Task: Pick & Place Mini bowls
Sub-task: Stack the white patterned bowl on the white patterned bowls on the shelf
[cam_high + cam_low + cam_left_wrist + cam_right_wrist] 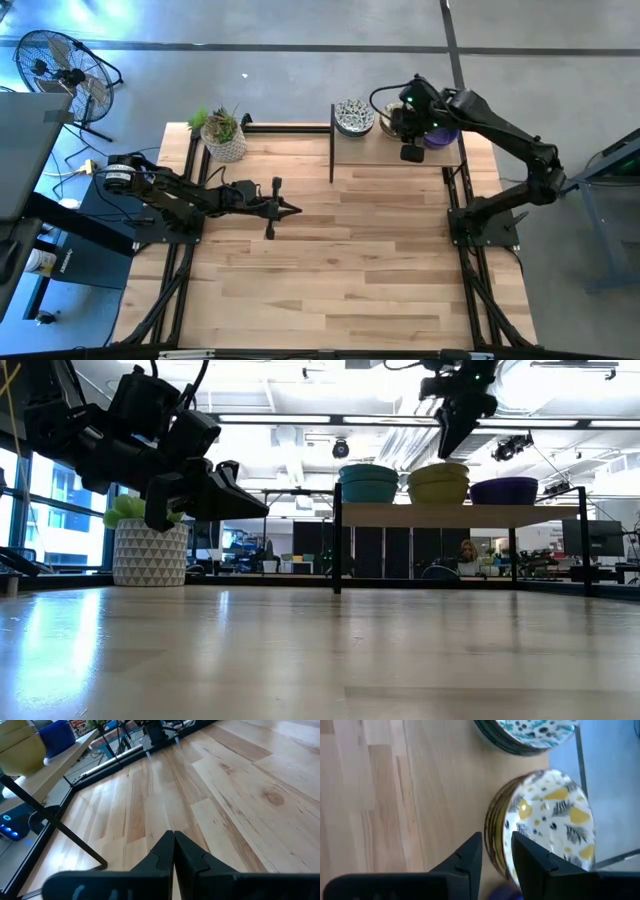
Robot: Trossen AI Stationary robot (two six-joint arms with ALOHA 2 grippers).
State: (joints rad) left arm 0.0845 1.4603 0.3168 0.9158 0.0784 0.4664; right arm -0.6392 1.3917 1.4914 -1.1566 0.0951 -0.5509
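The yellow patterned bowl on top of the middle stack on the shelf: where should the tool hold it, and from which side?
Probably by the rim, from above. The yellow patterned bowl lies open side up on its stack, so only its thin edge is free. The right tool hangs over that edge, fingers apart, one each side. The teal stack stands close beside.

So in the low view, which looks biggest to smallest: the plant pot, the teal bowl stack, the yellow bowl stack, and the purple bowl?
1. Plant pot, clearly biggest.
2. Teal bowl stack and yellow bowl stack look alike, so I won't rank them.
3. Purple bowl, wider but flatter, close to the stacks. Hard to place.
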